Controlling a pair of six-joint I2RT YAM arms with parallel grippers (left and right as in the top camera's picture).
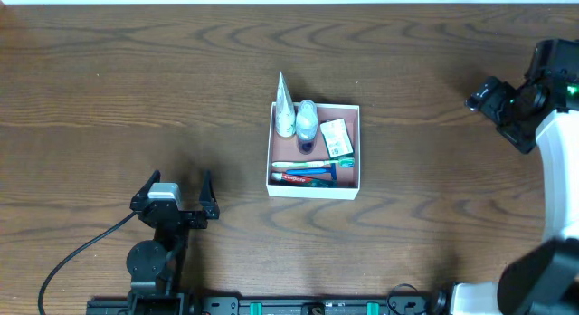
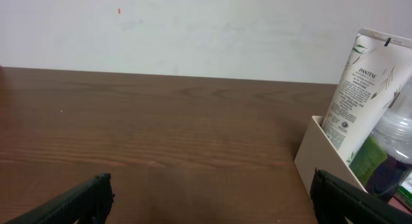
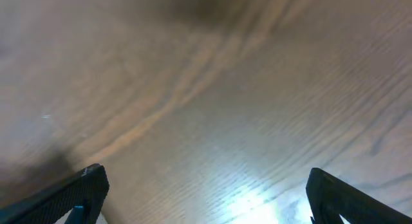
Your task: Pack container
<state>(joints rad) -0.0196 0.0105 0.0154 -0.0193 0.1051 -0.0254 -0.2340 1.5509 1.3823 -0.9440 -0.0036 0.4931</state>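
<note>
Cardboard of the container looks thin and light. Its walls would likely bow under a hard squeeze, so I would pinch one wall close to a corner, away from the leaning tube, which could tip out. The box sits near the left fingers, ahead and to their right, and well apart from the right fingers, which hover over the wooden surface. Both pairs are spread wide, holding nothing.
</note>
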